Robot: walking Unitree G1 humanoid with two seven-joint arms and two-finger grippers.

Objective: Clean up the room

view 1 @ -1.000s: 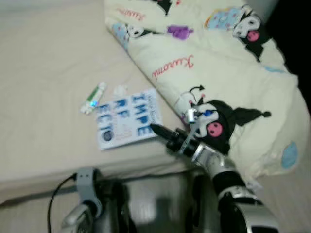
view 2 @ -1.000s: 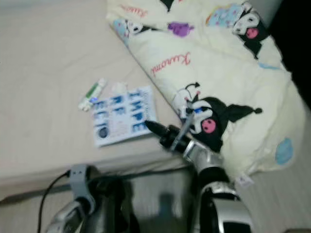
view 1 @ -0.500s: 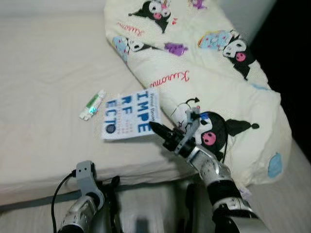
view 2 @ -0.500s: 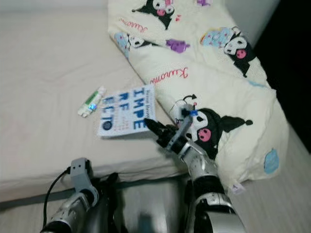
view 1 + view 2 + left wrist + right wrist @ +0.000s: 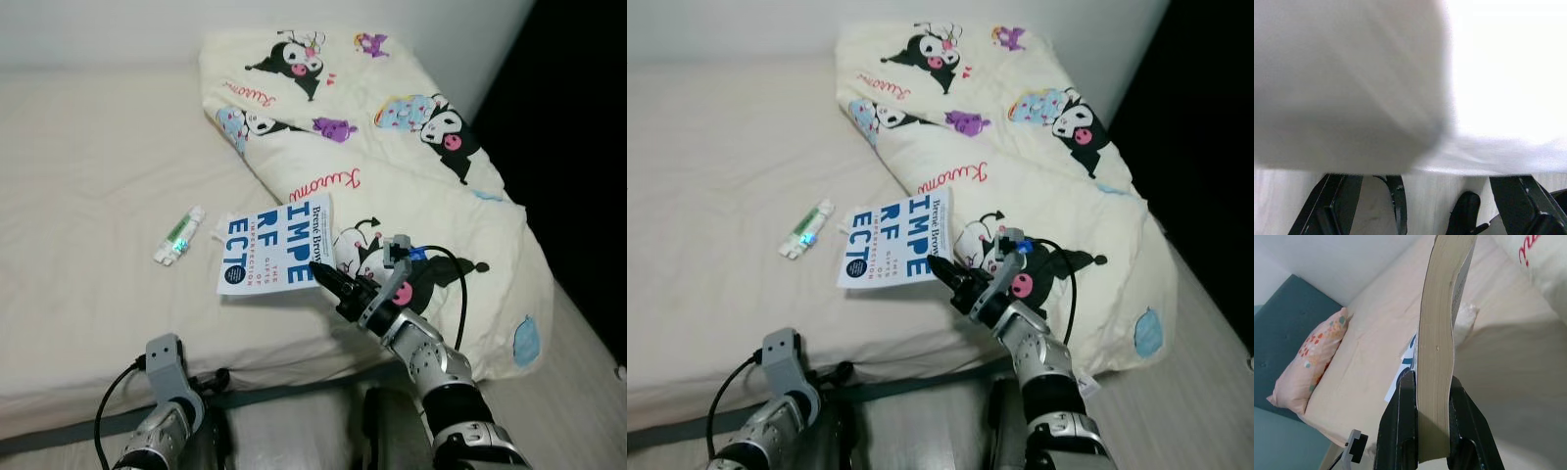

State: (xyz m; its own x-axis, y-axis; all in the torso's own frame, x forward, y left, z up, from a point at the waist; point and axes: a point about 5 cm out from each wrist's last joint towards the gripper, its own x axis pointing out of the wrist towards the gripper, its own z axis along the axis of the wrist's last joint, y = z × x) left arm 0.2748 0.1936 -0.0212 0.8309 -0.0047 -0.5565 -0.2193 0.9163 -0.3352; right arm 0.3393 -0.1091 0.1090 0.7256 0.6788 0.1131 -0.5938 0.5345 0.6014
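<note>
A white paperback book (image 5: 275, 246) with big blue letters hangs above the beige bed (image 5: 88, 176), lifted at its lower right corner. My right gripper (image 5: 324, 276) is shut on that corner; in the right wrist view its two black fingers (image 5: 1399, 431) clamp the book's page edge (image 5: 1437, 347). A small green and white tube (image 5: 179, 234) lies on the mattress left of the book. My left arm (image 5: 162, 392) hangs low in front of the bed edge; its fingers (image 5: 1337, 205) show open over the pale floor.
A cream cartoon-print duvet (image 5: 411, 166) is bunched along the bed's right side, right behind my right arm. A peach flowered pillow (image 5: 1308, 357) and a teal headboard (image 5: 1278, 323) stand at the bed's far end. A dark strap (image 5: 911, 384) runs under the mattress edge.
The camera has pulled back and up. My right gripper has raised the book higher off the mattress. The tube has stayed in place.
</note>
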